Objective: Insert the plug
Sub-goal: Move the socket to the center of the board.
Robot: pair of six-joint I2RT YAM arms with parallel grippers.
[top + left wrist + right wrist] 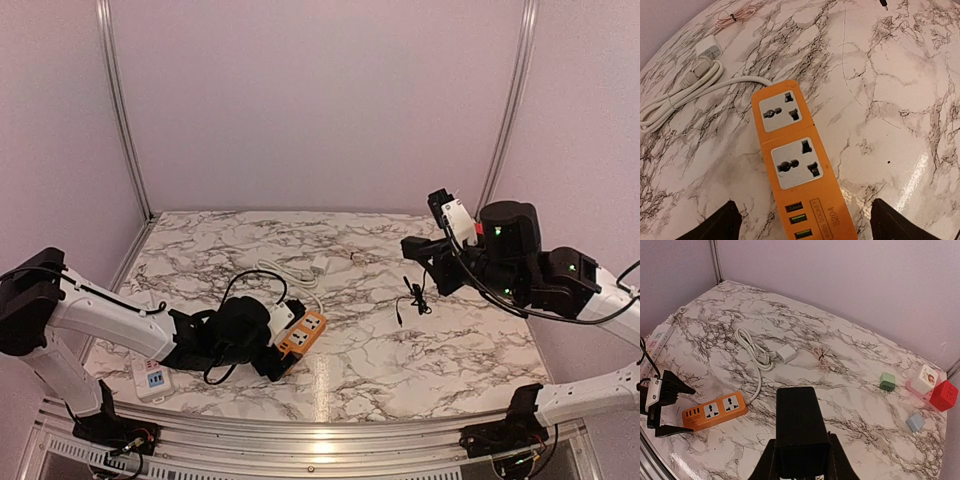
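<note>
Plug [796, 432], a black adapter block judged light, rigid and smooth-sided, is clamped by its flanks in the right gripper [800, 460], well apart from the orange power strip [795, 165], whose end the left gripper [805, 215] straddles, jaws apart

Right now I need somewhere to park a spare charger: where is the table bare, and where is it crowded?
Bare: the near right of the table, between the orange power strip and the black cable; also the back edge behind the white cord. Crowded: around the white cord and pink cable, and the far right, where small coloured cubes sit.
</note>
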